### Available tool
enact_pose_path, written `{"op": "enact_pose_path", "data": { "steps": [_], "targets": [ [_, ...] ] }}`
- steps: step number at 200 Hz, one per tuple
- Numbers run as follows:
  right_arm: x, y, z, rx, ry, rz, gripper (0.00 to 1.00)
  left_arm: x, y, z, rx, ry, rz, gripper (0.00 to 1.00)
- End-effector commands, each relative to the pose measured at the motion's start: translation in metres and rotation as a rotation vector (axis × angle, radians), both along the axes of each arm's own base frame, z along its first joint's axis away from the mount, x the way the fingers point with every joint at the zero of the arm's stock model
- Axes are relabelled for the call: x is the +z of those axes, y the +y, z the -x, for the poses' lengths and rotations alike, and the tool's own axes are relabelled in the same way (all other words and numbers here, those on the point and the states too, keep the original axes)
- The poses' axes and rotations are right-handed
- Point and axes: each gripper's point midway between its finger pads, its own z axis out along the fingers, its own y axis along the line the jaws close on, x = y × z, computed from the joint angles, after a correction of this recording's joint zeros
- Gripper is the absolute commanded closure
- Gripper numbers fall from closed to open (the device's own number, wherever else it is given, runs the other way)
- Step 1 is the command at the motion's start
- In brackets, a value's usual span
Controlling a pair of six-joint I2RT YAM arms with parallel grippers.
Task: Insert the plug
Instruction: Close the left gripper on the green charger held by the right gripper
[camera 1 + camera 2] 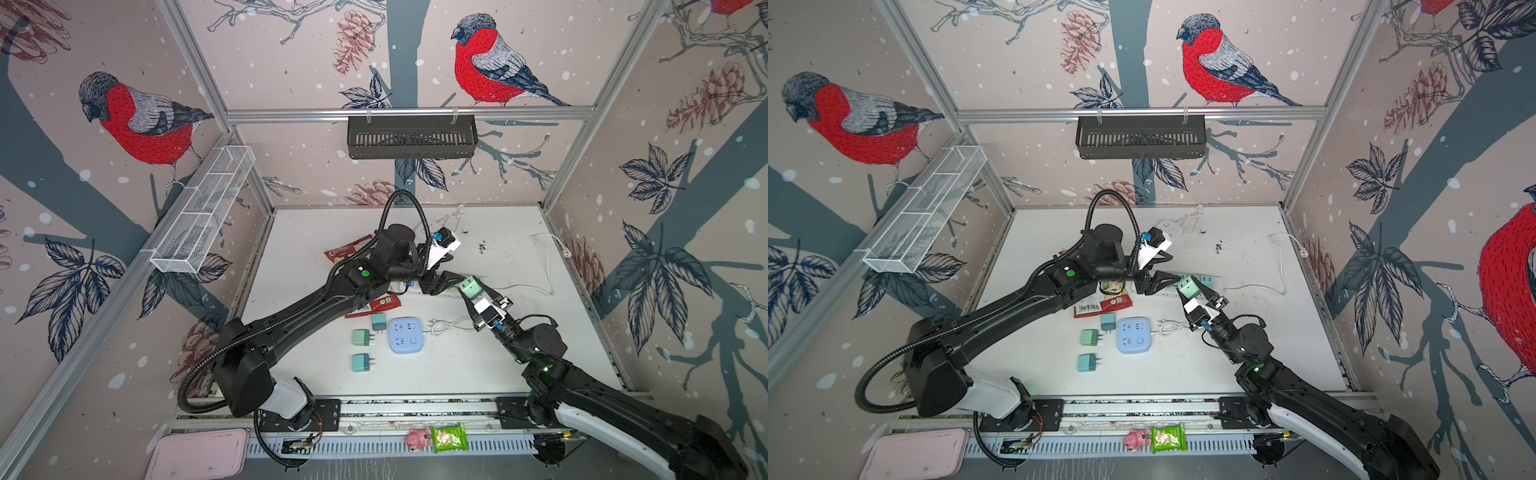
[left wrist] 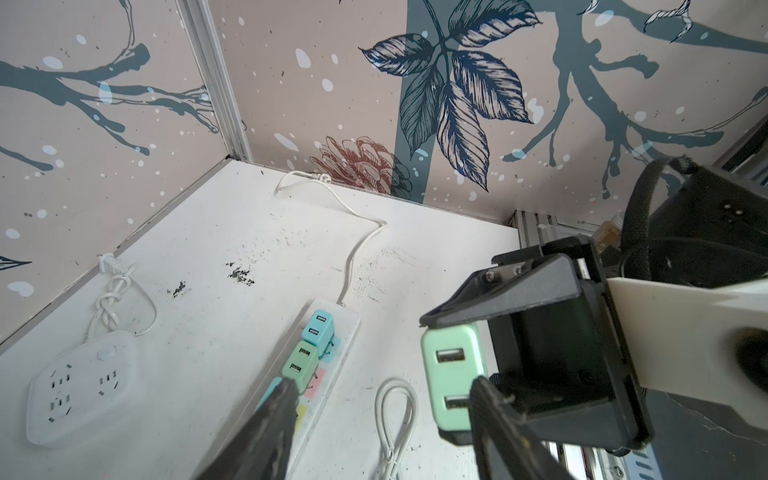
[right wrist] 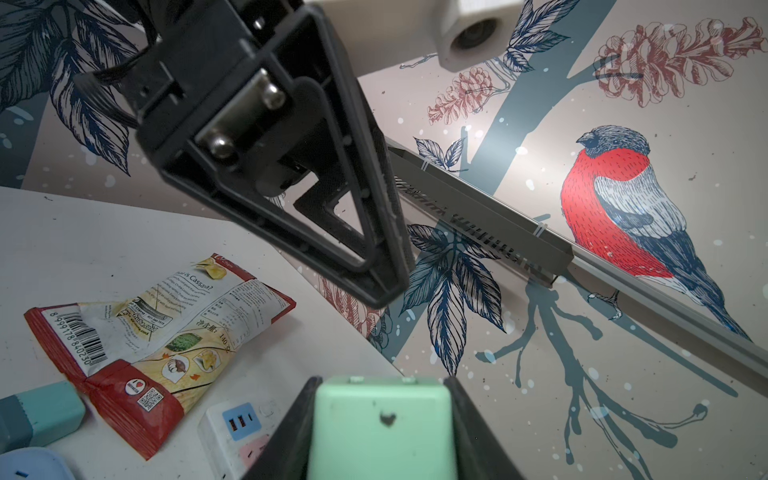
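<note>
Three loose plugs (image 1: 361,337) lie at 7 o'clock from the middle of the table (image 1: 478,374). A blue socket (image 1: 405,334) sits just right of them at 6, and a red bag (image 1: 376,304) lies at 9.

The left gripper (image 2: 382,384) hangs at the middle, pointing toward 3. Its jaws are wide apart with nothing between them. In the left wrist view one finger (image 2: 270,424) stands over the strip (image 2: 348,332) and hides part of it. The other finger lies just beside the mint plug (image 1: 468,286); I cannot tell whether it touches.

The strip runs 9 to 3 across the middle. A blue plug (image 2: 318,328) and a green plug (image 2: 300,361) sit in it side by side. A white socket (image 2: 79,395) lies at 12.

The right gripper (image 3: 380,386) reaches in from 5 and is clamped on the mint plug. It holds the plug above the table at the middle, just right of the left gripper and not in the strip. The plug's prongs are hidden. The cord (image 1: 548,266) loops off toward 2.
</note>
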Motion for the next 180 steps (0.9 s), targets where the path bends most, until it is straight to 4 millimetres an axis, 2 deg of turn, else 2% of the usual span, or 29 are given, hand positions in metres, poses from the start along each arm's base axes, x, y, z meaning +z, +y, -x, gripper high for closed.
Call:
{"op": "enact_pose_path", "data": {
  "steps": [1,83,148,180],
  "targets": [
    [0.009,-0.003,-0.001,-0.022,-0.022,-0.017,1.00,-0.003,-0.002,0.001,-0.013,-0.021,-0.031,0.34],
    [0.010,0.001,0.005,-0.009,-0.038,0.000,1.00,-0.011,-0.010,0.000,-0.022,-0.006,-0.057,0.35],
    [0.010,-0.002,0.002,-0.039,-0.030,-0.005,1.00,-0.016,-0.021,0.019,-0.099,-0.001,-0.084,0.32],
    [0.011,-0.003,0.001,-0.047,-0.028,-0.009,1.00,-0.019,-0.022,0.019,-0.094,-0.004,-0.096,0.32]
  ]
}}
